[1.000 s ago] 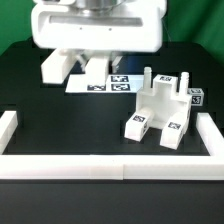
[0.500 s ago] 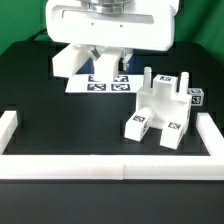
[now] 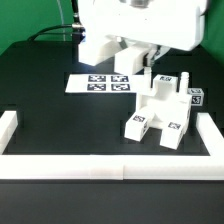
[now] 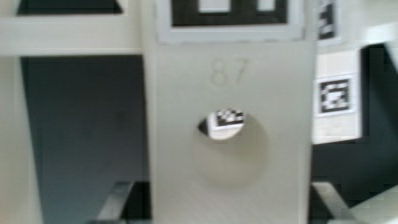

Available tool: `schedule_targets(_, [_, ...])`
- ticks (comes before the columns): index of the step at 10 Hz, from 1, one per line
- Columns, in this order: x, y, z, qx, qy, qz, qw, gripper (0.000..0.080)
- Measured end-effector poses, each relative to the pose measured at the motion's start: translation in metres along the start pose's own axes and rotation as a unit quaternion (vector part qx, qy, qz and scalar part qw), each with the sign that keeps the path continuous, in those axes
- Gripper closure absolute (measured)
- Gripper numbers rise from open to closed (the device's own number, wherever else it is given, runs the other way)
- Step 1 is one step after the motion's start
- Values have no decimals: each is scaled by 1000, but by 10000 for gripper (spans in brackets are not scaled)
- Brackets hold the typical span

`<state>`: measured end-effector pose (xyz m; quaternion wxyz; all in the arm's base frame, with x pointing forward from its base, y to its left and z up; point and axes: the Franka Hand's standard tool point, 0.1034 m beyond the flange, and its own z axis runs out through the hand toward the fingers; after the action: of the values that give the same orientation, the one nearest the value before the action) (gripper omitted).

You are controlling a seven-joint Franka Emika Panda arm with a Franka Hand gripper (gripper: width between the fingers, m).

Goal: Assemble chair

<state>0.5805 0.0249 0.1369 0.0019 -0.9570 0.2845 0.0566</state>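
My gripper (image 3: pixel 127 58) is shut on a white chair part (image 3: pixel 100 47) and holds it in the air above the back of the table, just to the exterior view's left of the partly joined chair (image 3: pixel 160 112). That chair stands at the exterior view's right, with tags on its front blocks. In the wrist view the held part (image 4: pixel 222 100) is a white frame of thick bars with a tag, a faint number and a round hole. One bar fills the gap between my two fingers (image 4: pixel 128 200). My gripper (image 4: pixel 226 205) grips it at its sides.
The marker board (image 3: pixel 98 83) lies flat on the black table behind the middle. A small tagged white piece (image 3: pixel 197 97) sits beside the chair at the far right. A long white border wall (image 3: pixel 110 166) runs along the front, with short walls at both sides.
My gripper has carried the white part toward the exterior view's right and a little upward, from over the marker board toward the standing chair. The chair has not moved.
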Motion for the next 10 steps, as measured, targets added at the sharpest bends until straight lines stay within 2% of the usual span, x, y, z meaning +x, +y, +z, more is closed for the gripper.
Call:
schedule_targets(4, [-1, -2, 2, -5, 4, -10, 1000, 511])
schedule_targets(5, [-5, -15, -1, -11, 23, -39, 999, 511])
schedule_targets(7, [-14, -39, -4, -9, 30, -71, 997, 511])
schedule_targets(10, [-12, -39, -1, -11, 29, -74, 997, 511])
